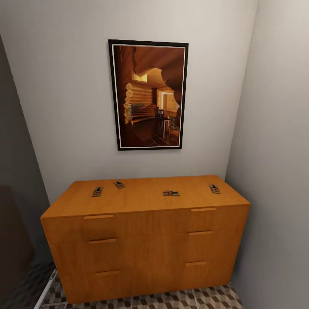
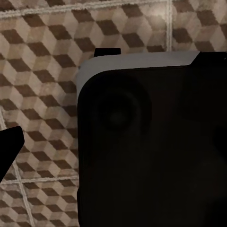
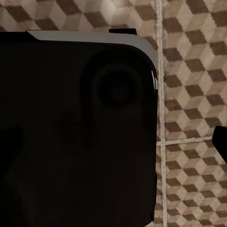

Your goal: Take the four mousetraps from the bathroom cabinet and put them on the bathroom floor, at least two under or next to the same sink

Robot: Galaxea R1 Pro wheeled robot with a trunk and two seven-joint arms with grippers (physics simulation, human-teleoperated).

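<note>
Head view records four mousetraps lying flat on the top of the cabinet [image 1: 146, 223], all apart from one another; the far-left mousetrap [image 1: 97, 192] sits near the left end; the second mousetrap [image 1: 119, 185] lies just beside it, nearer the wall; the third mousetrap [image 1: 171, 193] lies right of centre; the fourth mousetrap [image 1: 214, 189] lies near the right end; all drawer fronts appear closed. Cabinet stands against a pale wall [image 1: 64, 107] in a narrow alcove, below a framed picture [image 1: 148, 95] of a log interior; the bathroom floor [image 1: 201, 300] shows at the cabinet's foot. Both wrist views look down at the cube-patterned tiles past a large dark body with a grey edge; a dark tip shows at each picture's edge; whether either gripper is released or clenched cannot be told; arm pose is not readable beyond the downward aim.
</note>
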